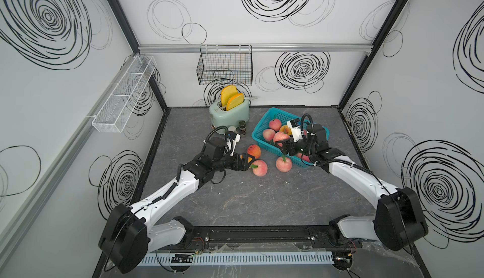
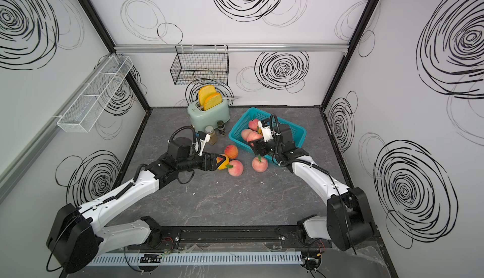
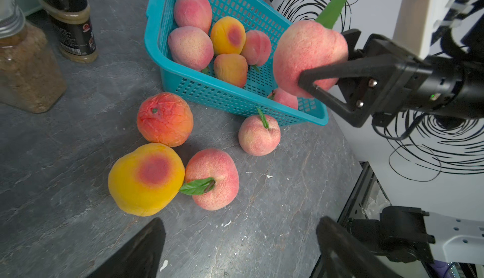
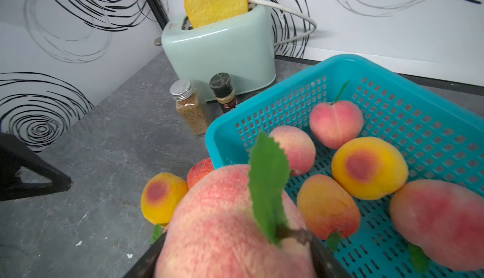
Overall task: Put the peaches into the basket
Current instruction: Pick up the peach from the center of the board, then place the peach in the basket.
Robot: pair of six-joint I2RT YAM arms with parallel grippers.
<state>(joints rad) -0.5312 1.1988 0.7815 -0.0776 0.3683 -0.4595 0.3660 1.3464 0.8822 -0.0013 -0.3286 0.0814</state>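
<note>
Grey marbled tabletop (image 1: 235,206) boxed in by white walls (image 1: 235,14) scribbled with black swirls. Rectangular teal perforated plastic basket (image 3: 209,90) set askew, long axis slanting from beside the mint-green toaster (image 1: 230,114) toward the right arm, several peaches (image 3: 191,47) inside. Right pincer (image 3: 324,56) clamped on a round pink toy peach (image 3: 301,51) above the basket's edge, green leaf up. Left pincer (image 2: 224,162) spread wide beside a yellow-orange red-blushed peach (image 3: 145,179) on the tabletop, three more loose peaches (image 3: 165,119) nearby. Red logo on the dark spice bottle (image 3: 73,28), print too small to read
</note>
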